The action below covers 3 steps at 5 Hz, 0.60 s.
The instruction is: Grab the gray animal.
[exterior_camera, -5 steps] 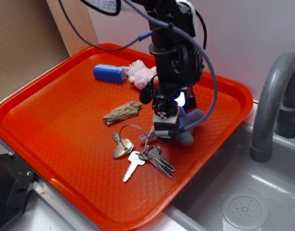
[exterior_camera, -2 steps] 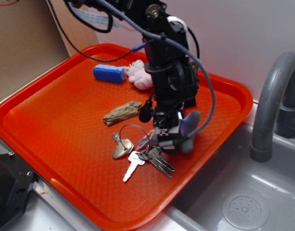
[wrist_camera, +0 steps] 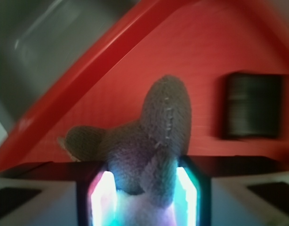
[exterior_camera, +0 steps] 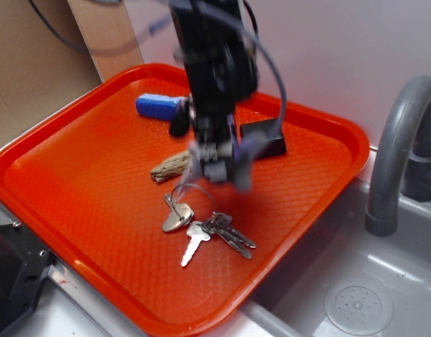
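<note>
Looking down on the scene from the exterior view, the black robot arm (exterior_camera: 212, 63) reaches over an orange tray (exterior_camera: 75, 175), and its end effector (exterior_camera: 219, 165) hangs above the tray's middle, blurred by motion. The gray animal (exterior_camera: 242, 158) shows there only as a grayish-purple smear pinched at the end effector's tip, clear of the tray floor and above the bunch of keys (exterior_camera: 208, 228), which lies flat on the tray with its wire ring toward the arm. Just left of the end effector lies a small brown piece of wood (exterior_camera: 170, 167), and farther back a blue block (exterior_camera: 158, 107) rests near the tray's far rim, partly behind the arm. A black block (exterior_camera: 264, 139) sits on the tray to the right of the arm. Beyond the tray's right edge are a gray sink (exterior_camera: 356, 295) with a round drain and a curved gray faucet (exterior_camera: 398, 154); a brown board (exterior_camera: 40, 63) leans at the upper left. In the wrist view, the two fingers (wrist_camera: 103, 197) glow with white and teal light at the bottom of the frame and are pressed in on the gray animal (wrist_camera: 154, 136), whose knitted body fills the gap between them while one rounded limb sticks up and another points left. Behind it the tray (wrist_camera: 135, 80) appears tilted and blurred, with the black block (wrist_camera: 252, 106) at the right and the sink (wrist_camera: 45, 52) at the upper left.
</note>
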{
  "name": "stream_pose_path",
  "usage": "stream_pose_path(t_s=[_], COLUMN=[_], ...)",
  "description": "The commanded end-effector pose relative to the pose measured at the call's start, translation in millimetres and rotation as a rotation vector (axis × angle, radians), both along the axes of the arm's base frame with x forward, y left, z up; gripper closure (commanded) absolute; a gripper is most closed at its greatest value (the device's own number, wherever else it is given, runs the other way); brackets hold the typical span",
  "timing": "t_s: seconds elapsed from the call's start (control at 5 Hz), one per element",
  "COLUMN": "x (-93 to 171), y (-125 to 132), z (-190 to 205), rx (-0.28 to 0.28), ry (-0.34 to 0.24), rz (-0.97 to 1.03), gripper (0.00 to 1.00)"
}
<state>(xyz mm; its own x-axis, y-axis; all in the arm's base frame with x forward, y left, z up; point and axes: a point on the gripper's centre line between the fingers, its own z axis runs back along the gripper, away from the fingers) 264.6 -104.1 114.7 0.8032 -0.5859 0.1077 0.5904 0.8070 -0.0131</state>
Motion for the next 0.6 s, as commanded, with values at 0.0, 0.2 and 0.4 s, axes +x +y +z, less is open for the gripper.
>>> stream_pose_path(t_s=[0.0,0.2,0.4], x=[-13,-33,-46], y=[31,52,61], z=[120,153,167], rx=[0.07,0.123,0.118], ry=[-0.251,-0.293,-0.303], rz=[0.489,0.716,0.766], gripper=[1.0,1.0,1.0])
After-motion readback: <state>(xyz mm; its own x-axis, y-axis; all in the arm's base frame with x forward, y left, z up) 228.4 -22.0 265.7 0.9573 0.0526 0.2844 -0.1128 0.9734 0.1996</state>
